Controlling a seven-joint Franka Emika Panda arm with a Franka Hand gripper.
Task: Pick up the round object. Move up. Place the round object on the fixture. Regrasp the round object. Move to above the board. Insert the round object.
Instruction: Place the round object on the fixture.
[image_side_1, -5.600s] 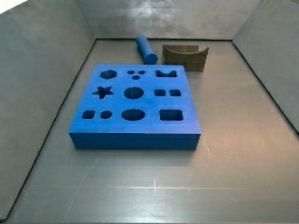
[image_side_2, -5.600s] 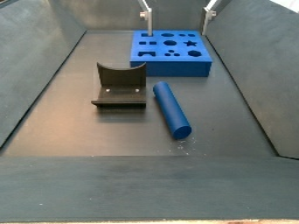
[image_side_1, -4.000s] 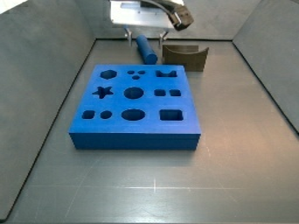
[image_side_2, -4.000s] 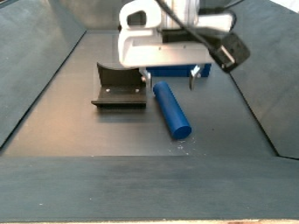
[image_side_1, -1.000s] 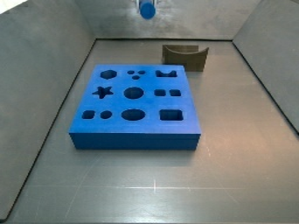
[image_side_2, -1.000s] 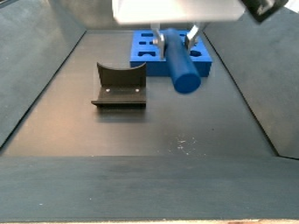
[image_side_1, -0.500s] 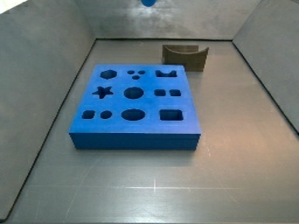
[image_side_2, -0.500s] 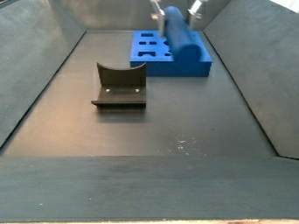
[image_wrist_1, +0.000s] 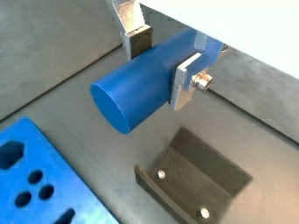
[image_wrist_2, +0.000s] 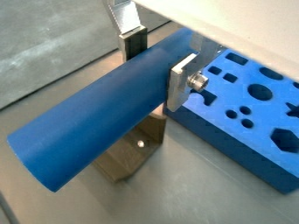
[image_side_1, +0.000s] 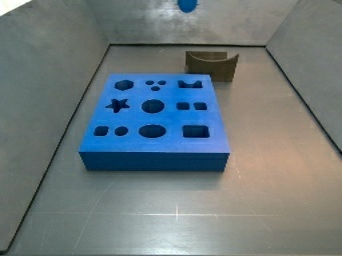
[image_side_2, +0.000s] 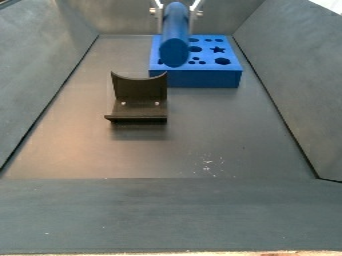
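- Pick-up and lift look done: the blue peg (image_wrist_1: 149, 80) is off the table (image_side_2: 201, 150) and carried high, clamped across its girth between the tool's (image_wrist_1: 163, 54) two silver finger plates (image_wrist_1: 186, 82).
- Both wrist views show the plates pressed against opposite sides of the peg; the tool is clenched on it, with a long stretch of the cylinder jutting past the fingers (image_wrist_2: 181, 83) towards its flat round end.
- In a side view the peg (image_side_2: 174, 42) hangs near the top of the frame, foreshortened, in front of the board (image_side_2: 198, 60); only the finger tips show above it, and the arm itself is out of frame.
- In a side view from the opposite end only the peg's blue tip (image_side_1: 189, 5) pokes in at the top edge, roughly above the far wall.
- The fixture (image_side_2: 136, 98) stands empty on the table, close to the board; the wrist views have the fixture (image_wrist_1: 194, 181) below the peg with clear air between.
- The board's holes (image_side_1: 154, 105) are all vacant.
- Left to do, by my reading: set the peg on the fixture, regrasp, move over the board, insert. So an early stage, probably starting the carry towards the fixture.
- Pose: tool pointing down with the peg about level; the exact tilt is hard to judge from these angles.
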